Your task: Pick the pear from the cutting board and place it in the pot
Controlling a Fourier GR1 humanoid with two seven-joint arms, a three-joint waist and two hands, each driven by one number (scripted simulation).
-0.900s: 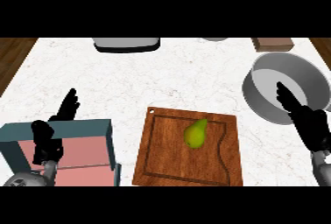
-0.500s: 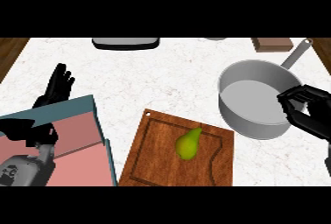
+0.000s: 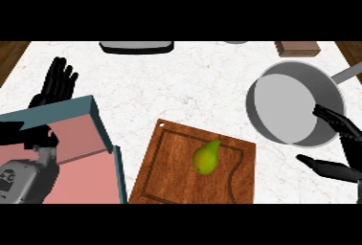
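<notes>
A green pear [image 3: 206,157] lies near the middle of the wooden cutting board [image 3: 170,182] at the counter's front. The grey pot [image 3: 290,107] with a long handle stands to the board's right, further back. My right hand [image 3: 338,143] is at the right edge, open, its fingers spread over the pot's near rim and its thumb below, apart from the pear. My left hand [image 3: 55,86] is at the left, open with fingers pointing up, behind a teal box.
A teal box with a pink inside [image 3: 63,143] fills the front left and hides part of my left arm. A dark tray [image 3: 136,46] and a brown block [image 3: 297,48] sit along the counter's back edge.
The pot has shifted and turned. My right hand has gone from curled over the pot's right rim to open and lower. My left hand stays raised.
</notes>
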